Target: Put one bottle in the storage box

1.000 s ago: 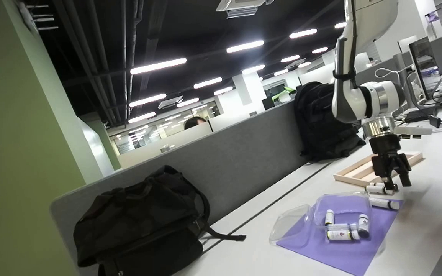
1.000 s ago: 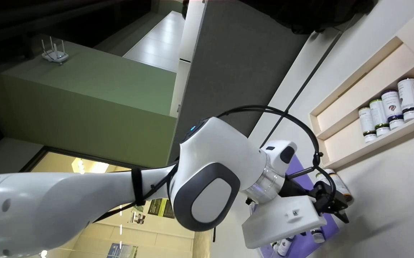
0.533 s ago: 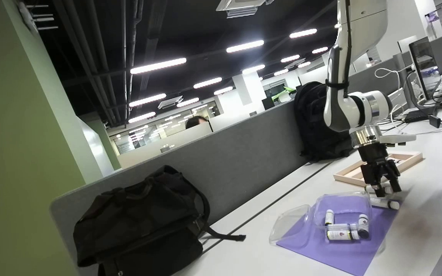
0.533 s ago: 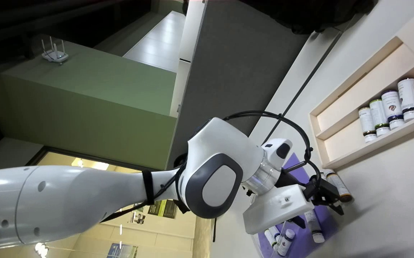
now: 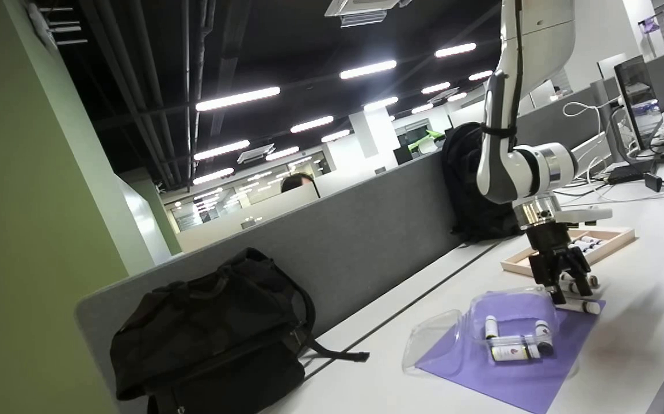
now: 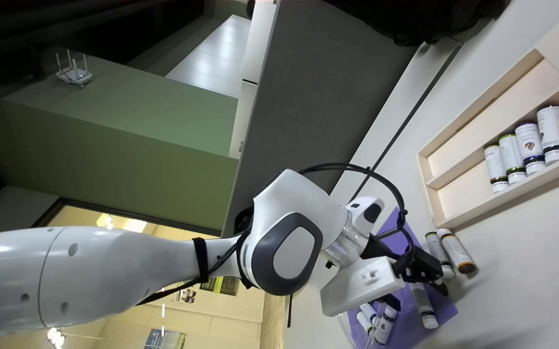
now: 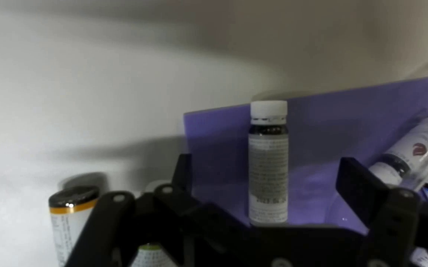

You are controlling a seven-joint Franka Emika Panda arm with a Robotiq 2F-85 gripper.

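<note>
My gripper [image 7: 267,172] is open and empty. Its fingers stand on either side of a white-capped bottle [image 7: 268,159], apart from it. This bottle lies on the corner of the purple mat [image 7: 318,107] and also shows in both exterior views [image 5: 588,307] [image 6: 424,305]. The gripper is just above it in both exterior views [image 5: 571,294] [image 6: 417,296]. The storage box [image 6: 502,198] is a shallow wooden tray, also in an exterior view [image 5: 519,268]. Several bottles [image 6: 529,148] lie side by side in its near compartment. The far compartment shows no bottles.
An orange-ringed bottle [image 6: 456,249] and a green-ringed bottle [image 6: 437,251] lie between box and mat, close to a finger. A clear plastic container [image 5: 481,307] with an open lid [image 5: 432,345] and several bottles [image 5: 510,352] lies on the mat, near the other finger.
My gripper has moved down and across from above the two loose bottles to the bottle on the mat's corner, staying open. The clear container and a few bottles shifted slightly.
</note>
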